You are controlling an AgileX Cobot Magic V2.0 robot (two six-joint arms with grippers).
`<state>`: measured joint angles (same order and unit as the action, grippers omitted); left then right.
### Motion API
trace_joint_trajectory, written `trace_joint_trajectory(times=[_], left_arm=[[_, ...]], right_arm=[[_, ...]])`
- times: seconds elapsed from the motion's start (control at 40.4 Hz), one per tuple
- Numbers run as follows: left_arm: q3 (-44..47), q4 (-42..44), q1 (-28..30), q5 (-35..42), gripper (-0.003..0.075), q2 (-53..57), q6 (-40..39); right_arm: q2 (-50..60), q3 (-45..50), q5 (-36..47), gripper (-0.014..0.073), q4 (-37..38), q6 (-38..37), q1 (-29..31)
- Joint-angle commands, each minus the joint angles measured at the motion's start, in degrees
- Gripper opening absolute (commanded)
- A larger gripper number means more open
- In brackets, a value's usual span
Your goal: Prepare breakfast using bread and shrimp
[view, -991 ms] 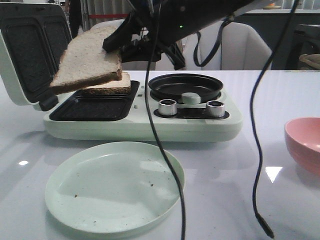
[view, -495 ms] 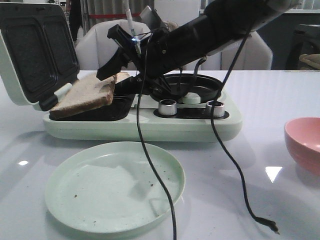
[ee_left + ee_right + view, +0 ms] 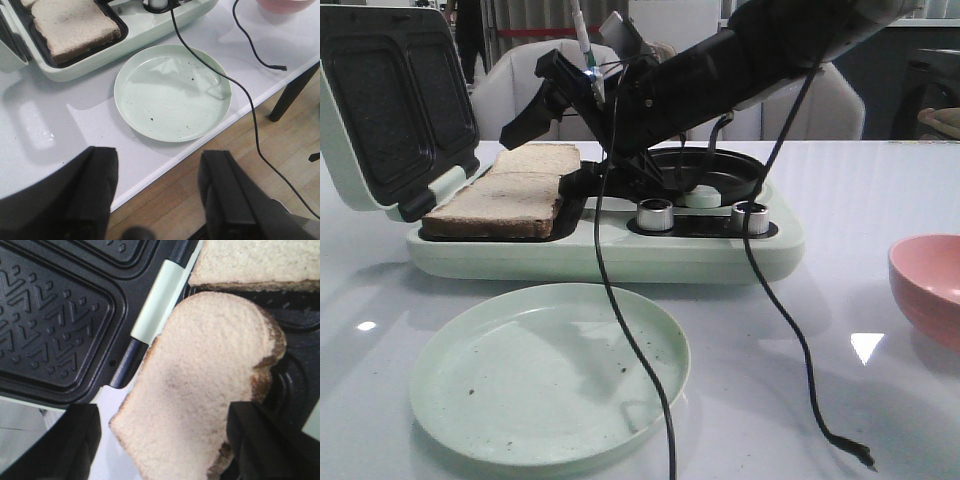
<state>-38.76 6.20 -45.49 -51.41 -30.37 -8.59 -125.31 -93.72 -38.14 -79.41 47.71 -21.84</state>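
Observation:
Two bread slices lie flat in the open sandwich maker's [image 3: 610,255] lower plates: a near slice [image 3: 495,203] and a far slice [image 3: 542,157]. My right gripper [image 3: 535,160] hovers just over them, jaws wide open. In the right wrist view the near slice [image 3: 205,380] lies between and below the spread fingers [image 3: 75,440], and the far slice [image 3: 255,260] lies beyond it. My left gripper [image 3: 157,165] is open and empty above the table's front edge. The near slice also shows in the left wrist view [image 3: 75,27]. No shrimp is in view.
An empty pale green plate [image 3: 550,370] sits in front of the sandwich maker. A pink bowl [image 3: 930,285] stands at the right. The maker's lid [image 3: 390,100] stands open at the left. A round pan [image 3: 740,185] and a green knob [image 3: 702,196] are on its right. Black cables [image 3: 620,330] hang over the plate.
My right gripper brought the raised bread slice down into the near plate and opened. The slice went from tilted in the air to lying flat.

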Motion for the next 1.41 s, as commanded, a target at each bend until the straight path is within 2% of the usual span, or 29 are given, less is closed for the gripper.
trace_joint_trajectory(times=[0.0, 0.074, 0.198, 0.396, 0.545, 0.644, 1.065, 1.387], left_arm=[[-1.58, 0.09, -0.45, 4.34, 0.0426, -0.08, -0.05], [-1.58, 0.09, -0.45, 4.34, 0.0426, -0.08, -0.05], [-1.58, 0.09, -0.45, 4.34, 0.0426, -0.08, -0.05], [-1.58, 0.09, -0.45, 4.34, 0.0426, -0.08, -0.05], [-1.58, 0.09, -0.45, 4.34, 0.0426, -0.08, -0.05], [-1.58, 0.09, -0.45, 4.34, 0.0426, -0.08, -0.05], [-1.58, 0.09, -0.45, 4.34, 0.0426, -0.08, -0.05], [-1.58, 0.09, -0.45, 4.34, 0.0426, -0.08, -0.05]], right_arm=[[7.5, -2.18, 0.11, 0.0622, 3.37, -2.49, 0.46], [10.33, -2.18, 1.09, 0.0622, 10.97, -6.71, 0.46], [15.66, -2.18, -0.34, 0.0622, 28.59, -15.66, 0.46], [24.82, -1.81, -9.76, 0.0622, 59.73, -34.48, 0.46], [32.38, 2.1, -13.2, 0.0622, 73.26, -44.51, 0.46], [38.61, 7.79, -13.12, 0.0622, 75.84, -46.74, 0.46], [62.68, 34.79, -11.06, 0.0622, 76.52, -46.74, 0.46], [79.39, 50.17, -4.25, 0.0622, 76.52, -46.74, 0.46]])
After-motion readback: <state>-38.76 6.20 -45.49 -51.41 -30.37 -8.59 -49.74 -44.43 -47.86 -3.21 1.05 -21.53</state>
